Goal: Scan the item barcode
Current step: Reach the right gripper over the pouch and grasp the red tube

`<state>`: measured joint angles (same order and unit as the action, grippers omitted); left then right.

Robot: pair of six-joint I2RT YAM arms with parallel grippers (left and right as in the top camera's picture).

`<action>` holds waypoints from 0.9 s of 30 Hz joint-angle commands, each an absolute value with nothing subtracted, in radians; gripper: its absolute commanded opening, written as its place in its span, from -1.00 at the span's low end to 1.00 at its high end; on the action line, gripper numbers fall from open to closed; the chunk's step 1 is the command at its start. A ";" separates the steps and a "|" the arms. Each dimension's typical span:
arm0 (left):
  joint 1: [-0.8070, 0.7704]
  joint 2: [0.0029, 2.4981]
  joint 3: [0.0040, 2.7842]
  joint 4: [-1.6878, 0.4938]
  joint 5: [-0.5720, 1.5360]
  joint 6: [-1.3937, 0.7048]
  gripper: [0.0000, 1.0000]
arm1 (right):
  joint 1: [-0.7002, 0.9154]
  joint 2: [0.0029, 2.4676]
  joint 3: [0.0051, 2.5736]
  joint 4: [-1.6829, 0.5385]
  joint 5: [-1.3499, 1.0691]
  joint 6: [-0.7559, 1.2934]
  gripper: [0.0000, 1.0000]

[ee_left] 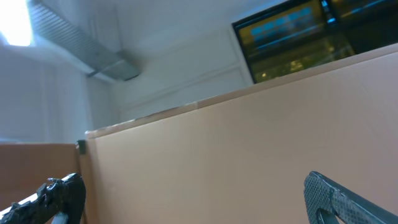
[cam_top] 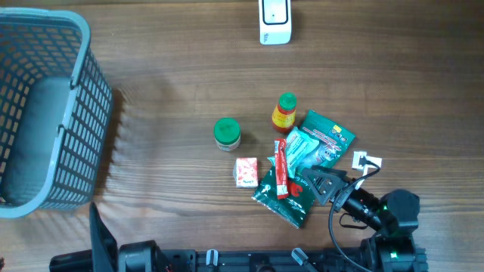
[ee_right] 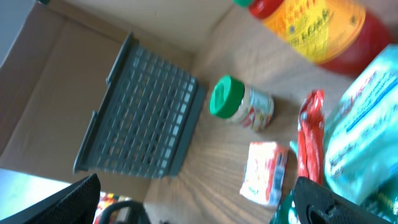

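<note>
The right gripper (cam_top: 316, 183) (fingers spread apart) is being held over overlapping packets (cam_top: 306, 151), where two risk being pinched together.

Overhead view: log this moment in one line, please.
right hand open, at packet pile edge | left hand open, empty | scanner at far edge, untouched | no item held

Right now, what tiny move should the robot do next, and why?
Probably lower the right gripper onto the dark green packet at its fingertips and close. Its jaws are open and empty, nothing is lifted yet, and the white scanner sits at the far side, so an item must be picked up first.
</note>
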<state>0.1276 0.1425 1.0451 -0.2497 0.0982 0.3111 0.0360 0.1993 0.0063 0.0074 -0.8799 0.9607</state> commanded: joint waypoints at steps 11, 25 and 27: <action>0.139 0.057 1.009 -0.300 0.025 0.309 1.00 | 0.155 0.528 0.009 0.014 -0.837 0.986 0.99; 0.170 0.004 0.894 -0.273 0.002 0.306 1.00 | 0.363 0.677 0.691 -0.752 -0.197 0.809 0.99; 0.170 0.004 0.894 -0.273 0.002 0.306 1.00 | 0.368 0.682 0.666 -0.722 -0.210 0.801 1.00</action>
<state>0.1638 0.0063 0.8951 -0.2806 0.0193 0.3111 0.3542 0.6788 0.6743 -0.7372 -0.3164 0.8391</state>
